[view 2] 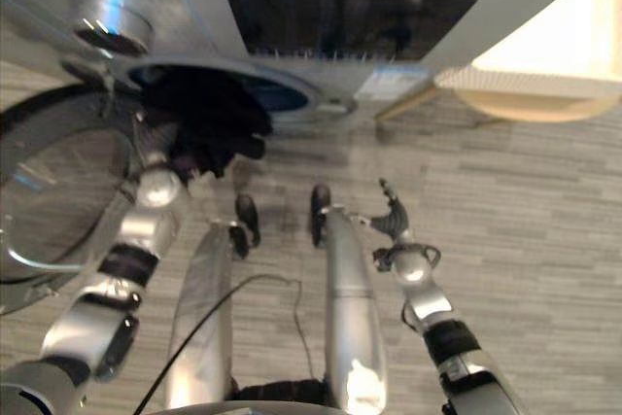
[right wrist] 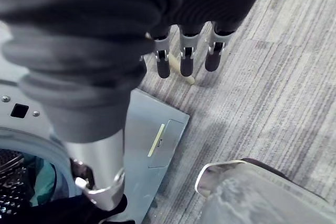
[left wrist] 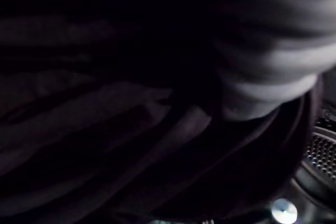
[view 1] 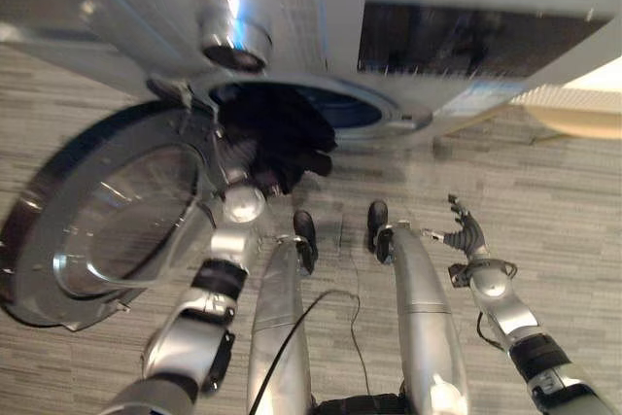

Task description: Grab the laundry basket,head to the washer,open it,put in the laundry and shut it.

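Observation:
The grey washer stands before me with its round door swung open to the left. My left hand is at the mouth of the opening, wrapped in dark laundry that hangs over the rim. In the left wrist view dark folds of cloth fill the space in front of the perforated drum; the fingers are hidden in the cloth. My right hand hangs free above the floor to the right, fingers straight and holding nothing. A teal cloth lies inside the drum.
A cream basket stands on a wooden-legged seat right of the washer. The washer's front has a silver knob, a dark panel and a small flap low down. Striped grey carpet lies all around.

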